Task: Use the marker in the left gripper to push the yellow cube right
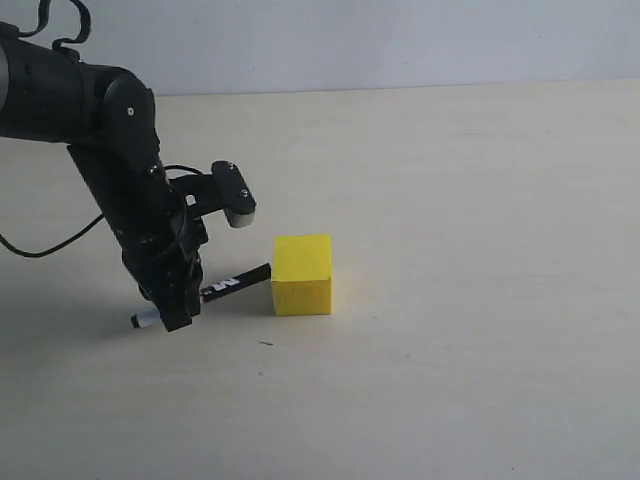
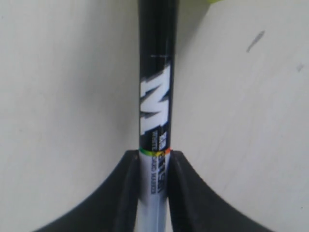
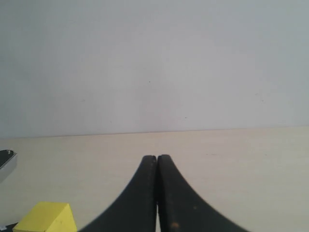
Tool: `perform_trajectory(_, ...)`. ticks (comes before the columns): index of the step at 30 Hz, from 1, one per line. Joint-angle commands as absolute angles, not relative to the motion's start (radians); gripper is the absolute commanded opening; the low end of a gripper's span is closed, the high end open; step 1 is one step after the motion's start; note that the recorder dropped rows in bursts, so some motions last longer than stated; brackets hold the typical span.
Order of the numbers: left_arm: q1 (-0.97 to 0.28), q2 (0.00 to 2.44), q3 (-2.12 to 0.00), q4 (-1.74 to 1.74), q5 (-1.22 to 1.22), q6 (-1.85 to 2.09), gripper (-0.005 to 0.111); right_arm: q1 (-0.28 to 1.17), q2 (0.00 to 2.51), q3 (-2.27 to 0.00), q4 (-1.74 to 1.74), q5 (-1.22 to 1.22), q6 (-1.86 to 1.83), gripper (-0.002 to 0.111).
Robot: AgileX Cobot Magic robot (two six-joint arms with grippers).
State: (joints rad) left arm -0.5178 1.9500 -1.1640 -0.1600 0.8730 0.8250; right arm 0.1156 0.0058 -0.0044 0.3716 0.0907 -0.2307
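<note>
The yellow cube (image 1: 302, 274) rests on the pale table (image 1: 450, 300), a little left of the middle. My left gripper (image 1: 178, 308) is shut on the marker (image 1: 212, 291), which lies nearly level just above the table. Its black capped end reaches the cube's left face; whether it touches I cannot tell. In the left wrist view the marker (image 2: 155, 96) runs out from between the black fingers (image 2: 126, 193) toward a sliver of the yellow cube (image 2: 212, 2). My right gripper (image 3: 157, 157) is shut with nothing in it, and the yellow cube (image 3: 47, 217) shows in that view's corner.
A grey-tipped camera module (image 1: 238, 206) juts from the left arm above the marker. A small dark mark (image 1: 265, 344) sits on the table in front of the cube. The table (image 3: 231, 154) ends at a pale wall (image 1: 400, 40) behind.
</note>
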Motion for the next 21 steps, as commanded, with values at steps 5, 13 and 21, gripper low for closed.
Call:
perform_trajectory(5, -0.509, 1.950, -1.178, 0.088, 0.972, 0.830, 0.000, 0.117, 0.000, 0.000, 0.367, 0.088, -0.233, 0.000)
perform_trajectory(13, -0.489, 1.950, -1.188, 0.212, 0.915, 0.899, 0.000, 0.117, 0.000, 0.000, 0.367, 0.088, -0.233, 0.000)
perform_trajectory(21, -0.389, 1.950, -1.278, -0.031, 0.975, 1.204, 0.000, 0.117, 0.000, 0.000, 0.367, 0.088, -0.233, 0.000)
